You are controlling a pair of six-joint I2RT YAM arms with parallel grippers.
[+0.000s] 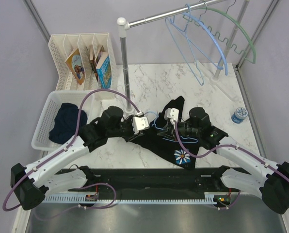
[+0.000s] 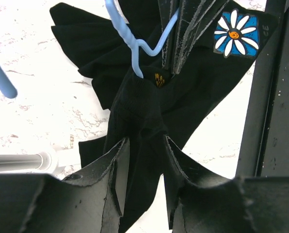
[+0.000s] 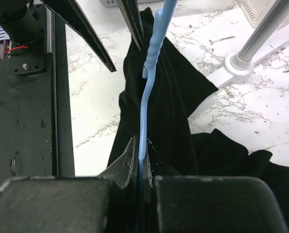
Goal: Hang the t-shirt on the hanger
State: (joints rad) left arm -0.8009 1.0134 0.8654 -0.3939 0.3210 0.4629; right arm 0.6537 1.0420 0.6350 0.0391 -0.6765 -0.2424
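Note:
The black t-shirt (image 1: 164, 143) lies bunched at the table's middle, its daisy print (image 1: 183, 156) toward the near edge. The thin light-blue wire hanger (image 1: 157, 127) is partly inside it. My left gripper (image 1: 142, 124) is partly open around a fold of the t-shirt (image 2: 135, 116) between its fingers, gripper (image 2: 145, 141). The hanger's hook (image 2: 135, 43) rises above the yellow emblem (image 2: 159, 79), with the daisy (image 2: 234, 34) at upper right. My right gripper (image 1: 171, 115) is shut on the hanger wire (image 3: 152, 73), gripper (image 3: 141, 141), with the shirt (image 3: 168, 111) beneath.
A white basket (image 1: 41, 124) at left holds a navy garment (image 1: 66, 121). A file rack (image 1: 81, 58) with books stands behind it. A rail on a pole (image 1: 125, 63) carries a green arched hanger (image 1: 245, 36), a blue wavy hanger (image 1: 218, 46) and another thin one (image 1: 183, 48). A blue-lidded jar (image 1: 239, 115) is at right.

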